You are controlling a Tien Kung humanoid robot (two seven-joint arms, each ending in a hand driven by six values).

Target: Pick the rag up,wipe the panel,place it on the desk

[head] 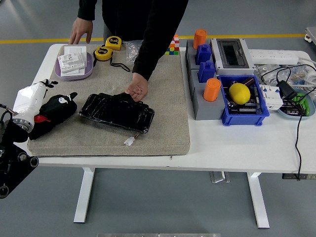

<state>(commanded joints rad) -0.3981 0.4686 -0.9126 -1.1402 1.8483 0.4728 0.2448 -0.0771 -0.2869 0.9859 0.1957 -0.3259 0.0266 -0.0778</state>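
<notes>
Near left edge of tabletop (pixel 222 143), on left margin of grey mat (pixel 163 123): black rag (pixel 54 113), bunched, lying below left hand (pixel 30 101), white-shelled, fingers open above cloth; not held, not yet on panel.
Toward mat's middle, just right of rag but apart from it: black panel (pixel 117 112), lying flat, long side slightly slanted, small white connector (pixel 129 141) trailing at near edge.
At panel's far edge: person's hand (pixel 137 90), pressing down, apparently to keep panel from sliding under wipe. Other hand of person (pixel 80 33) resting at tabletop's far left edge, beside purple tray (pixel 74 73).
Far edge: two yellow tape measures (pixel 108 48).
Right half: grey-and-blue holders with orange cups (pixel 212 89), blue bin (pixel 244 114) with yellow ball (pixel 239 93), cables; clear of work zone.
Right hand: out of sight.
</notes>
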